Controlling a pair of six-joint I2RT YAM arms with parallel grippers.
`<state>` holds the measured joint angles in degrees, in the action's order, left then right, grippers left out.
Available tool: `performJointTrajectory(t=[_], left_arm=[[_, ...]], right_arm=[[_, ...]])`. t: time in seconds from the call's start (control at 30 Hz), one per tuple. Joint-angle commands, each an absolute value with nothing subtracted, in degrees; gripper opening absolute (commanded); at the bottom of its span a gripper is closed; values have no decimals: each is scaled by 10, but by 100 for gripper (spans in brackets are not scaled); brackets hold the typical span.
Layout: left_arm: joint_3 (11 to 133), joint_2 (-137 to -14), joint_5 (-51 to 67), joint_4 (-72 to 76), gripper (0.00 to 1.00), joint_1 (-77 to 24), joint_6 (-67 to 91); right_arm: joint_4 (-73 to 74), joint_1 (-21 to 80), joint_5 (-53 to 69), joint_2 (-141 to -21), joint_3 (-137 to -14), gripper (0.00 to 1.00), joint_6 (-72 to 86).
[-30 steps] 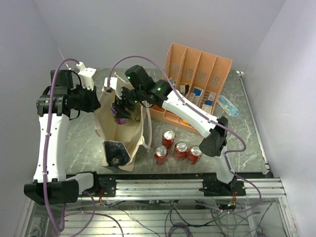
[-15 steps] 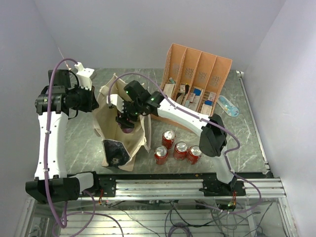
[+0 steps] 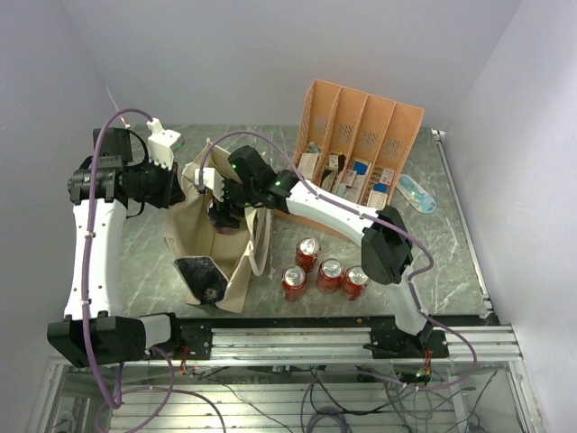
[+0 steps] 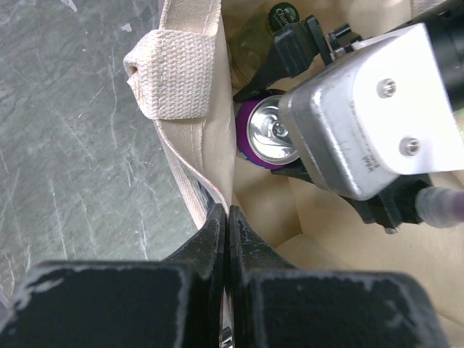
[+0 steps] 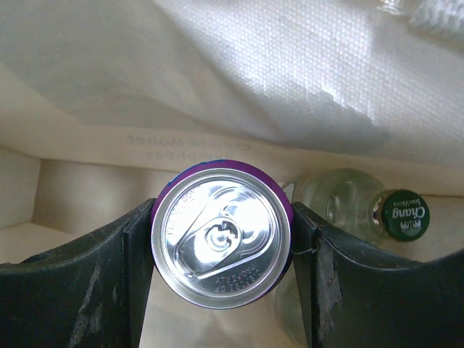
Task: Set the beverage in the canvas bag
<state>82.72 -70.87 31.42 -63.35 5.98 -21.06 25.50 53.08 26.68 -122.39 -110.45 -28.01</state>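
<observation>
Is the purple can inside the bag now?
Inside. The purple can is below the canvas bag's rim, beside a green-capped bottle, with the right gripper clamped on it.

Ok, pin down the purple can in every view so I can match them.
Top external: purple can left of centre, mostly hidden under the right gripper.
Left wrist: upper middle.
Right wrist: bottom centre.
Shared landmark: canvas bag around it.

A grey marbled table (image 3: 442,262) fills the centre, boxed by plain pale walls (image 3: 270,54) at top and both sides; an aluminium rail (image 3: 297,336) crosses the bottom.
</observation>
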Motion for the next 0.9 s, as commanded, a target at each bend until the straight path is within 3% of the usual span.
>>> performJointTrajectory(t=[0.0, 0.87], left_arm=[[818, -724, 333, -653, 7, 63, -225], [831, -726, 322, -649, 7, 64, -211]], right_arm=[[187, 518, 280, -1251, -1097, 0, -290], [160, 515, 278, -1282, -1028, 3, -301]])
